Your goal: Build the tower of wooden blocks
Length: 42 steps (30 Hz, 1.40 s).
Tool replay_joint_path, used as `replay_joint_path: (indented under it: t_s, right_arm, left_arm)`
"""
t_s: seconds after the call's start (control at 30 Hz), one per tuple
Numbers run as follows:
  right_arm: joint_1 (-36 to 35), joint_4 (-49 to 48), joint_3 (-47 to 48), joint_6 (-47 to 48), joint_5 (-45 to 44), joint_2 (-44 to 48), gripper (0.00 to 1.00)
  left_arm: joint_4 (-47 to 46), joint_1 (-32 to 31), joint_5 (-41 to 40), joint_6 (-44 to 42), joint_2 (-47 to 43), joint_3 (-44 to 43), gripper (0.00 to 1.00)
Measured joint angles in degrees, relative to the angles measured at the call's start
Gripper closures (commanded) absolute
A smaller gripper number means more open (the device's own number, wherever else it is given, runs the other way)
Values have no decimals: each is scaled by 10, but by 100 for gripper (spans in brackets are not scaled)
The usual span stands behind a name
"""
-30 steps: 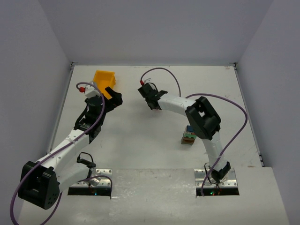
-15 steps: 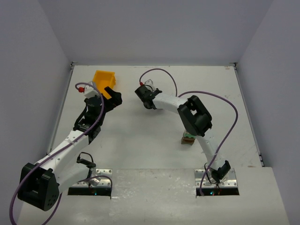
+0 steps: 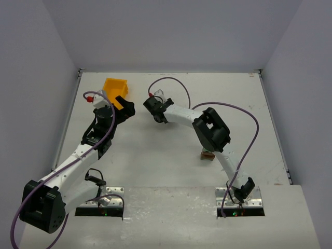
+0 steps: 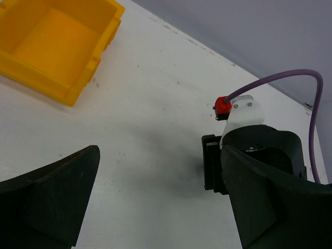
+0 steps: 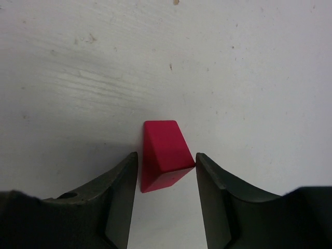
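Prism lies on the table, centre-far, directly between the right fingers, its long axis along their gap. These fingers stand slightly spread, flanking it. Left fingers are wide apart and empty.

Logged bin at far left of worktop, just behind left claw. Found wedge block lying on worktop between right claw fingers, right of bin. Noted tower nearer, right of centre, partly under right arm.
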State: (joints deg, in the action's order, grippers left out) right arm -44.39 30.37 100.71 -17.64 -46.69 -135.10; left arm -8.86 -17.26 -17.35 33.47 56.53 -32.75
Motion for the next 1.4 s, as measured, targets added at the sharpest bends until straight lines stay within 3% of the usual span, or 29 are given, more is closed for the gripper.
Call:
replay_joint_path:
  t_s: [0.4,0.6,1.1,1.27,1.4]
  right_arm:
    - [-20,0,0,-8,6,4,37]
    - [-11,-9,-19,-48,28,27,1]
    - [40,-60,-118,-174,154,95,1]
    - [64,-80,-157,-207,177,117,18]
    - [72,-94,-166,-224,194,119,20]
  left_arm:
    - [0,0,1,0,5,0,0]
    - [-1,0,3,0,5,1,0]
    - [-4,0,7,0,5,3,0]
    - [-4,0,10,0,7,3,0]
    - [-4,0,11,0,10,3,0]
